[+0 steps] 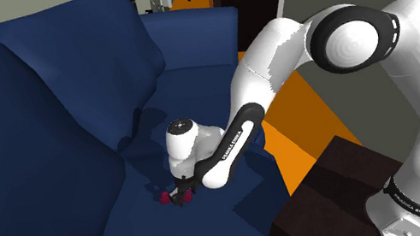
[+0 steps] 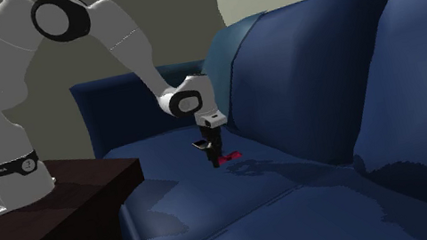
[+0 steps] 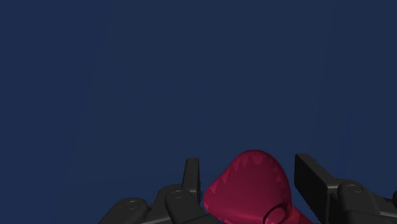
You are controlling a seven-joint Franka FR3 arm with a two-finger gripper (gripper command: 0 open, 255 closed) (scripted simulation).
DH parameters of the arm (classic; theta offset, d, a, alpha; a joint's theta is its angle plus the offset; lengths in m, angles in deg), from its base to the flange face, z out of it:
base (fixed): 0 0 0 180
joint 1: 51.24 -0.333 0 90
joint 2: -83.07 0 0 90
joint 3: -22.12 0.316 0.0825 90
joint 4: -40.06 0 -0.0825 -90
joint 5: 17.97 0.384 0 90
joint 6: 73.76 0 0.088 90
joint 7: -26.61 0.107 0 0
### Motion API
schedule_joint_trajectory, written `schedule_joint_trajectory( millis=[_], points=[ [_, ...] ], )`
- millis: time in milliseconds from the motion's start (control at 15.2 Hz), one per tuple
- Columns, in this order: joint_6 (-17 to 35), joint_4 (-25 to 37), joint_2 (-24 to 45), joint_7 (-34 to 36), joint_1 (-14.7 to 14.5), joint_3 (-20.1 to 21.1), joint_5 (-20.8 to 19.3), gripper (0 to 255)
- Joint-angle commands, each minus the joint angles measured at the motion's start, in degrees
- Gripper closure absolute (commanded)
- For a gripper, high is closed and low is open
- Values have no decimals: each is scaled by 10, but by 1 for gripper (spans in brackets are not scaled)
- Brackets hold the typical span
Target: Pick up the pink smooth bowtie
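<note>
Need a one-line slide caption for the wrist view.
Gripper straddling the magenta bowtie on the dark blue sofa seat.

You'll find the deep pink bowtie [image 3: 251, 184] smooth and faintly glossy, with small ridges along its rim. The dark blue sofa [image 1: 48, 147] looks like matt cloth. The white robot arm [image 1: 276, 50] shines like hard plastic.

Magenta-pink bowtie [image 3: 251, 184], black hand [image 1: 184, 197], navy blue sofa [image 1: 48, 147], orange floor [image 1: 309, 127]

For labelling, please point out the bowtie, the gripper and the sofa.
bowtie [image 3: 251, 184], wrist view, rounded lobe.
gripper [image 1: 182, 198], shoulder view, between its fingertips.
sofa [image 2: 310, 61], second exterior view, backrest cushion.
</note>
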Motion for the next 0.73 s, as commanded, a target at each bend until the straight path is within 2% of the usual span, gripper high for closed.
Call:
schedule_joint_trajectory(
  millis=[0, 264, 660],
  points=[
    [0, 0, 1, 0, 0, 0, 0, 255],
    [1, 0, 1, 0, 0, -1, 0, 255],
    [-23, -19, -41, -6, 11, 14, 10, 255]
  ],
)
